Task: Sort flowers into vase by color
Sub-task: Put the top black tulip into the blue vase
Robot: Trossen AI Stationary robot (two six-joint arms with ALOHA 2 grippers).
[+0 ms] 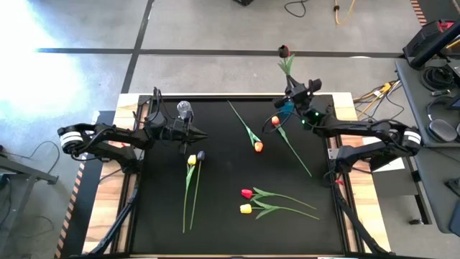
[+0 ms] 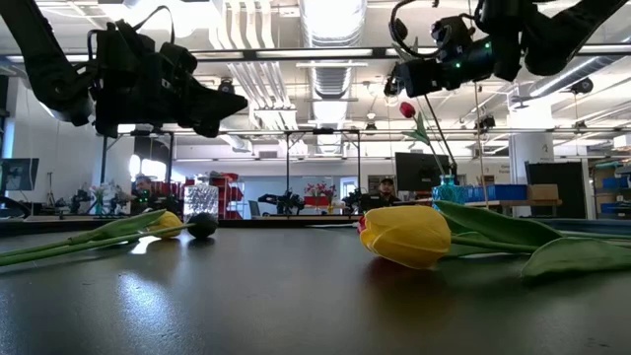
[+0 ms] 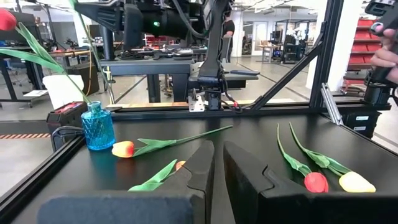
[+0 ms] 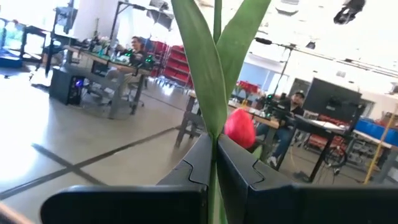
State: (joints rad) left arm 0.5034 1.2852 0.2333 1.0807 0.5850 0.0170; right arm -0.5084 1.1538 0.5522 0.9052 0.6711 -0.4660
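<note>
At the near edge of the table (image 1: 144,216), a red tulip (image 1: 247,193) and a yellow tulip (image 1: 246,208) are seen side by side, leaves trailing right. Toward the left, a second yellow tulip (image 1: 192,160) and a dark tulip (image 1: 200,155) lie with stems almost parallel. An orange tulip (image 1: 258,147) lies near the middle, and another orange one (image 1: 275,121) lies just beside the blue vase (image 1: 285,108).

Farther back, the left gripper (image 1: 198,134) is held above the table beside the clear vase (image 1: 185,109), its fingers (image 3: 205,168) drawn nearly together with nothing between them. The right gripper (image 1: 293,88) is raised over the blue vase and is clamped on the stem of a dark flower (image 1: 284,50), whose head leans out past the far table edge.

Several risks can be judged from here. The stem is gripped high among its leaves, so its lower end may miss the narrow vase mouth. The small vase could be tipped by a sideways push, and a top-heavy tulip leaning outward may pull it over once released. The orange tulip beside the vase could be knocked.
</note>
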